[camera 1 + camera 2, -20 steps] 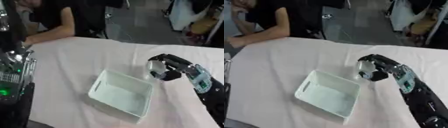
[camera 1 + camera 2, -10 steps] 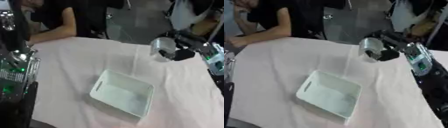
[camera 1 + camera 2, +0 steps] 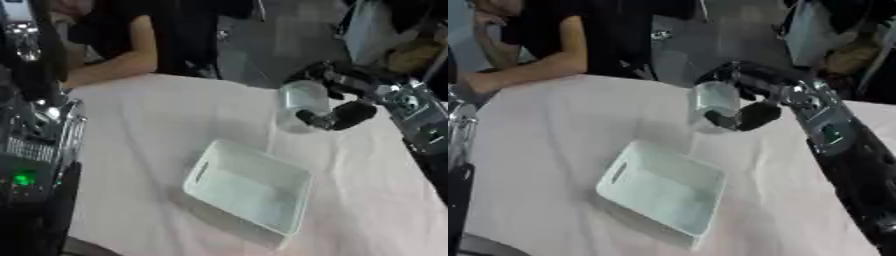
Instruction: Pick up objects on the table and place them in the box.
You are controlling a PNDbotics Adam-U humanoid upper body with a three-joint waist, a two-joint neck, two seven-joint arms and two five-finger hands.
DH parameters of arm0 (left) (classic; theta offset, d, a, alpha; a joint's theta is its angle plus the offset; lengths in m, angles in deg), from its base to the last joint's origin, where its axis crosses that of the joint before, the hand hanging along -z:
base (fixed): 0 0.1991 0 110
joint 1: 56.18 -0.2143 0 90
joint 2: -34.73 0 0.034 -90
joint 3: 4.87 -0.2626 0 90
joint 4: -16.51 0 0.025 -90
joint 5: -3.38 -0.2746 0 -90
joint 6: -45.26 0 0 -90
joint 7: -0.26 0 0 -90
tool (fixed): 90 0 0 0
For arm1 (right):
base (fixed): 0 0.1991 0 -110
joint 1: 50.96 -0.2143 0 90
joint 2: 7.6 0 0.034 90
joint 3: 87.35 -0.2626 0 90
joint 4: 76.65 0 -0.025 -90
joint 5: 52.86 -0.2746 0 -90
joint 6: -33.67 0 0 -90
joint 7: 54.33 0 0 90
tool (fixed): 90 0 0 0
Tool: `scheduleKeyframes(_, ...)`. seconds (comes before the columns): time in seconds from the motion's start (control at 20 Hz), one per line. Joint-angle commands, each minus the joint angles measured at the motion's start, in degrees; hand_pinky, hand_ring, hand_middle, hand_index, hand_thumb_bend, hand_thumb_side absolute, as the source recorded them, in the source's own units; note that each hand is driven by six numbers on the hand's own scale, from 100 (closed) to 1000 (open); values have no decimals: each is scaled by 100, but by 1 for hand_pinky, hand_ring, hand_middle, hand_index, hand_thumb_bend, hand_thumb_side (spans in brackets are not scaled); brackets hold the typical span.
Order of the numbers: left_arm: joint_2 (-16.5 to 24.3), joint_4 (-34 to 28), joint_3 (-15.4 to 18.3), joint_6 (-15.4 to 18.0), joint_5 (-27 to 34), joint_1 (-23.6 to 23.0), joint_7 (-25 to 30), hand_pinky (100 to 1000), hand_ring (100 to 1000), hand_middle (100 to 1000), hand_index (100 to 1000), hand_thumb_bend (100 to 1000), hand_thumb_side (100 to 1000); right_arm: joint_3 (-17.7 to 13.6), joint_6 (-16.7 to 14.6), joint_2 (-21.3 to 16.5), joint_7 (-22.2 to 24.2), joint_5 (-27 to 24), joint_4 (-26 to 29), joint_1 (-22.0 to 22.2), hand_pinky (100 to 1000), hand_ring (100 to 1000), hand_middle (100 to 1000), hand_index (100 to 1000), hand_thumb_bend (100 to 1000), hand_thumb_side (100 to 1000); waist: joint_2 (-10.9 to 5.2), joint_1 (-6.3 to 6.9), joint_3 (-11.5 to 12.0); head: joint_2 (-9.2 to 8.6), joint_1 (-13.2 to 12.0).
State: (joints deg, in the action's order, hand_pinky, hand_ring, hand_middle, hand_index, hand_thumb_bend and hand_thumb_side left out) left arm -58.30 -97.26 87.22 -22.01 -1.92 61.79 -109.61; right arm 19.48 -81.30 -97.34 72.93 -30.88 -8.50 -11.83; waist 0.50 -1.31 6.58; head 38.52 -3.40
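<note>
Box w/ nothing inside; right robot hand grasping clear cup above table.

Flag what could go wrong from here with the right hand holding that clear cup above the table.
1. The right hand holds the clear cup beyond the far side of the white box, not over it; letting go now would likely drop it on the tablecloth.
2. The cup seems held by its side, so it might slip or tilt while being carried.

One clear cup, one white box, one table.
</note>
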Motion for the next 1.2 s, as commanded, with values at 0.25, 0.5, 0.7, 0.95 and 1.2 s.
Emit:
scheduleKeyframes(0.25,27,-82,-34,-12,45,116,46,576,618,672,785,232,657,195,-214,799,165,232,-336,282,100,217,237,322,100,137,-62,24,23,-67,142)
scheduleKeyframes(0.5,15,-82,-36,2,52,137,58,576,618,672,785,233,655,236,-547,1106,-125,446,-719,563,100,308,322,414,100,212,-55,23,25,-87,144)
scheduleKeyframes(0.7,16,-82,-34,4,55,133,61,577,618,672,785,234,654,257,-835,1093,-302,739,-842,576,689,795,778,812,111,623,-58,23,19,-89,141)
scheduleKeyframes(0.95,25,-82,-40,-8,57,116,63,575,618,672,786,230,657,187,-903,973,-424,832,-851,461,941,939,928,918,246,851,-67,25,7,-89,155)
scheduleKeyframes(1.2,33,-82,-41,-16,52,102,61,575,618,672,786,229,657,183,-914,829,-507,741,-769,331,1000,999,994,970,267,910,-80,23,-1,-93,150)
